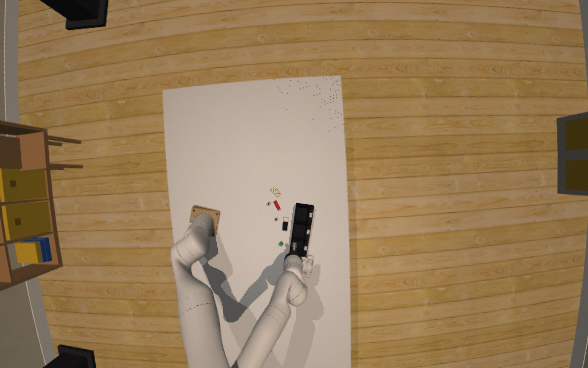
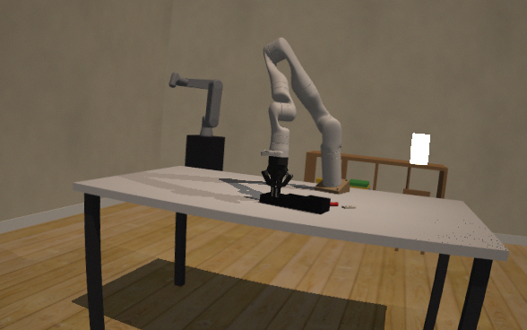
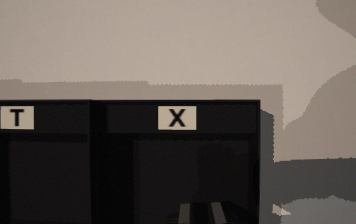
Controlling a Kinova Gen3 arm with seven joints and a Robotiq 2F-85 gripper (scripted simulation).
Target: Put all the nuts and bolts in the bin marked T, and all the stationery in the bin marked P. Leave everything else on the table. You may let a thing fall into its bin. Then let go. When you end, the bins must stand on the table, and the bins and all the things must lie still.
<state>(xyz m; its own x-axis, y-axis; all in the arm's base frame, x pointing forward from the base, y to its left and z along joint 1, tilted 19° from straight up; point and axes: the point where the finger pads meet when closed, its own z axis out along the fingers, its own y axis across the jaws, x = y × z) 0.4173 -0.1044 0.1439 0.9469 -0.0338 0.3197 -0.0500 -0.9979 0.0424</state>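
Observation:
A black row of bins [image 1: 302,227] lies on the white table; it also shows in the side view [image 2: 296,203]. The wrist view shows the bin marked T [image 3: 17,117] at the left and a bin marked X [image 3: 177,117] beside it; the bin marked P is out of sight. My gripper [image 2: 275,193] stands upright at the near end of the row, low over the X bin, fingertips close together with nothing seen between them. Left of the bins lie a red piece [image 1: 276,205], two small dark nuts [image 1: 268,203] [image 1: 275,219], a beige plate [image 1: 275,191], a black-and-white block [image 1: 285,223] and a green piece [image 1: 281,244].
The arm's wooden base [image 1: 205,218] sits at the table's left side. A second arm on a black stand [image 2: 204,151] and a wooden shelf [image 2: 376,172] stand behind the table. The table edge runs close to the right of the bins.

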